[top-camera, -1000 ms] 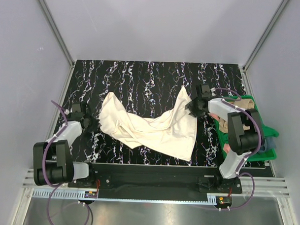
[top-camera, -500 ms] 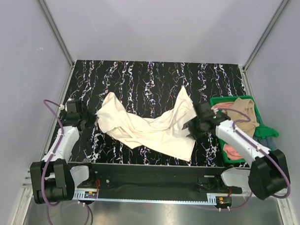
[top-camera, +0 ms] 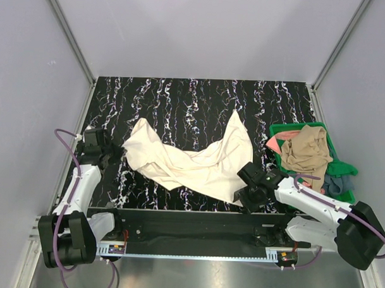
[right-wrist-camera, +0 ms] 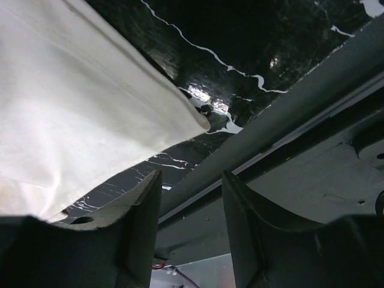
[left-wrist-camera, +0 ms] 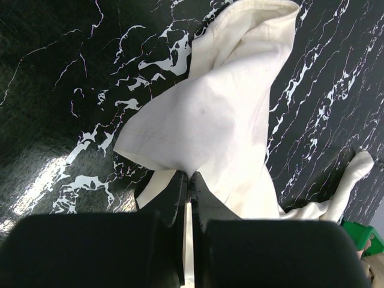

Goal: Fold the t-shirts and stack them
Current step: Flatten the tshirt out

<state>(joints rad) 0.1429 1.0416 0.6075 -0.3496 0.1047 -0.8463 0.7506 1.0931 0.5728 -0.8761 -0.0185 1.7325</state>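
Right gripper (top-camera: 249, 191): it is hovering low by the table's near edge, at about five o'clock of the cream t-shirt (top-camera: 192, 163). Its jaws are standing apart and holding nothing. In the wrist view the shirt's near corner (right-wrist-camera: 191, 123) is lying just off the fingertips, toward eleven o'clock, and apart from them.
Left gripper (top-camera: 113, 155): it is sitting at nine o'clock of the shirt, its jaws closed and pinching a fold of the left edge.
Cream t-shirt: it is lying twisted and rumpled across the middle of the table (top-camera: 200, 97). One lobe is reaching toward one o'clock, and no neat fold is showing.
Green bin (top-camera: 341, 168): it is sitting at three o'clock. The tan t-shirt (top-camera: 306, 154) is lying heaped on top, the salmon-pink one (top-camera: 273, 142) is peeking out at its ten o'clock, and the grey-blue one (top-camera: 335, 184) is showing at its four o'clock.
Step in hand: this looks like spreading the first shirt flat. Folding is not yet starting and nothing is stacked.
Next move: the right jaws are probably needing to close on that near corner and draw it toward five o'clock against the left hold. A grip on only one layer would be letting the twist remain.
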